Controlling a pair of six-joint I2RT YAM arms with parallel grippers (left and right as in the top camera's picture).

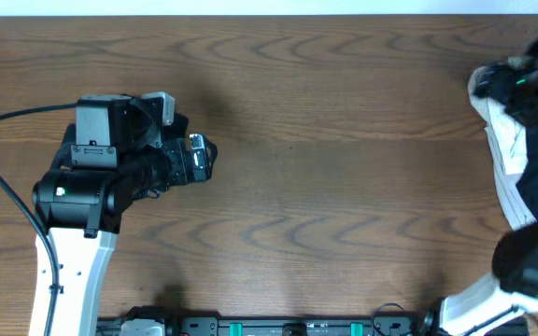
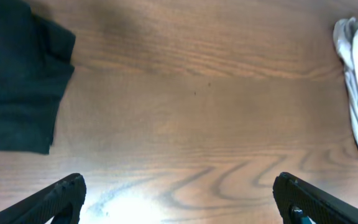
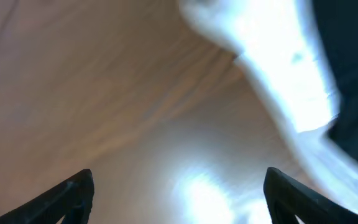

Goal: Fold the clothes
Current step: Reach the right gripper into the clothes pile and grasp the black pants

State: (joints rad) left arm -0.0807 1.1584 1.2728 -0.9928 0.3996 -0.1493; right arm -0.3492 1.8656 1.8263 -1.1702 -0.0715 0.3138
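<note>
On the worktop (image 2: 197, 112) a dark garment (image 2: 17, 74) lies crumpled, well apart from the white garments (image 2: 356, 81) at the right edge. The left end effector (image 2: 179, 196) hangs open and empty, well short of the white garments. The right end effector (image 3: 179, 193), blurred, is open just beside them.

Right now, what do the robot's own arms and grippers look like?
Left arm: white lower link, black boxy joints, grey block, green light, one black cable looping out. Right arm: likewise white and black with a green light. Fingers are black, tapered.
</note>
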